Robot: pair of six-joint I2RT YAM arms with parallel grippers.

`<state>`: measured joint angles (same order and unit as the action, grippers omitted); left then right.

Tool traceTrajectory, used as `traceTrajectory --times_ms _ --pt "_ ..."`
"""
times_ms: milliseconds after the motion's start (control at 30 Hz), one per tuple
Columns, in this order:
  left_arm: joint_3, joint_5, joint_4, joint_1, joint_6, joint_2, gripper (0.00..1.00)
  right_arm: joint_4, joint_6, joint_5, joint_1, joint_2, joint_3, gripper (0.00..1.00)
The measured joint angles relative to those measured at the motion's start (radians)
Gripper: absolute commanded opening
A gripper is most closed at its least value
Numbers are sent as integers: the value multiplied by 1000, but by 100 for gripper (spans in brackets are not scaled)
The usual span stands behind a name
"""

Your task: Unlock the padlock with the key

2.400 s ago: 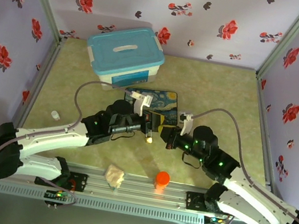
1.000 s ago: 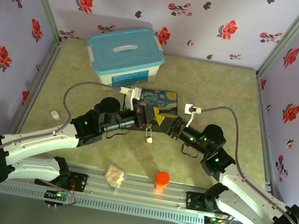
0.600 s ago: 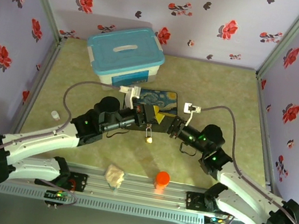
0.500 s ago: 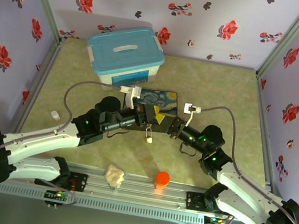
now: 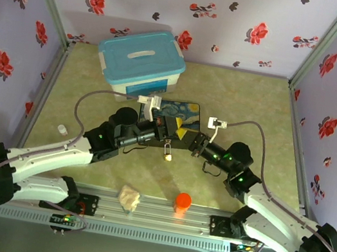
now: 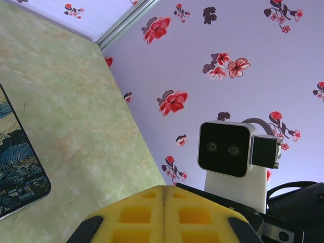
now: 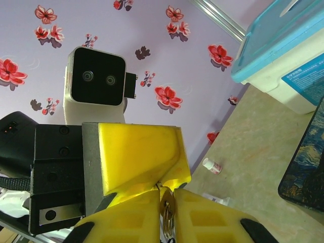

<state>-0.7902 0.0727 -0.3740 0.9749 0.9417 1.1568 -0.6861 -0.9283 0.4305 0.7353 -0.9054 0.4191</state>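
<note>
My left gripper point(image 5: 169, 128) is shut, and the small pale padlock point(image 5: 167, 151) is at the near edge of the starry tin box point(image 5: 178, 110). In the left wrist view the pads point(image 6: 164, 195) are pressed together and hide what they hold. My right gripper point(image 5: 187, 140) meets the left one tip to tip. Its pads are closing on the thin key point(image 7: 167, 203), whose ring dangles between them. The key's tip touches the left gripper's yellow fingers point(image 7: 136, 152).
A blue-lidded plastic box point(image 5: 141, 62) stands behind the tin. An orange round cap point(image 5: 183, 200) and a crumpled pale wad point(image 5: 129, 198) lie at the near edge. A small white bottle point(image 5: 61, 128) sits at the left. Flowered walls close three sides.
Both grippers moved away from the near edge toward the tin box, their tips staying together. Over the last half second almost nothing shifted.
</note>
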Motion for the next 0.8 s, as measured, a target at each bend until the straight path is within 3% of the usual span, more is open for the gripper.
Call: traceTrajectory --times_ms 233,400,433,500,567,600,800 --pt "0 -1 -15 -5 3 9 0 -31 -14 -4 -4 -19 -4 2" --pt "0 0 -18 -6 7 9 0 -44 -19 -7 -4 -19 -10 0" --pt "0 0 -16 -5 7 9 3 -43 -19 -8 -4 -18 -11 0" --pt "0 0 -14 -5 6 9 41 -42 -18 -8 -4 -13 -14 0" --pt "0 -6 -5 -5 7 9 67 -30 -15 -11 -4 0 -16 0" --pt "0 -14 5 -5 7 8 74 -16 -11 -15 -4 10 -16 0" --pt "0 -129 144 -5 -8 -60 76 280 79 -119 -3 85 15 0"
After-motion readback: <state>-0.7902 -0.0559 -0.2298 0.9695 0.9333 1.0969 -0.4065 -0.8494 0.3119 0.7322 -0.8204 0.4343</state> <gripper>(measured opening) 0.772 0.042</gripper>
